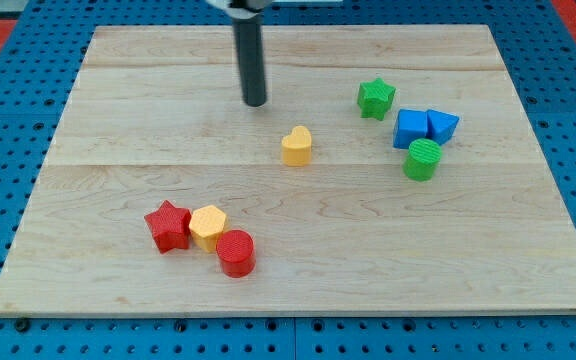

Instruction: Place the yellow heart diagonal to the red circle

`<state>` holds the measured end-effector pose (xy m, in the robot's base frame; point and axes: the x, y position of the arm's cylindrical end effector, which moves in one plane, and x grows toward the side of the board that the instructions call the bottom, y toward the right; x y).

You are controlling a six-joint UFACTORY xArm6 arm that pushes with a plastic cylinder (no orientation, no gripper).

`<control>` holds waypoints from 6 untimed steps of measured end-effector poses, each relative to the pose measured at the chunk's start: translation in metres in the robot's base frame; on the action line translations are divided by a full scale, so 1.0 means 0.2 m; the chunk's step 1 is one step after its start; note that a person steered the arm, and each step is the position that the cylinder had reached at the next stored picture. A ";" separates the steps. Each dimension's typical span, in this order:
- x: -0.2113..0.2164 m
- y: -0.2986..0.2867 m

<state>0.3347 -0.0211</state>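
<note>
The yellow heart [296, 145] lies near the middle of the wooden board [118, 130]. The red circle [236, 252] lies toward the view's bottom left, touching a yellow hexagon [207, 226]. My tip [255, 102] is on the board up and to the left of the yellow heart, a short gap away and not touching it. The red circle is well below my tip.
A red star [168, 226] sits left of the yellow hexagon. At the view's right are a green star [375, 98], a blue cube [410, 128], a blue triangle [442, 125] and a green circle [423, 159]. A blue pegboard [8, 120] surrounds the board.
</note>
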 end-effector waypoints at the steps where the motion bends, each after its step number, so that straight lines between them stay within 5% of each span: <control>1: 0.05 0.18; 3: 0.71 -0.36; 4: 0.36 -0.57; 5: 0.13 -0.33; 6: 0.20 0.12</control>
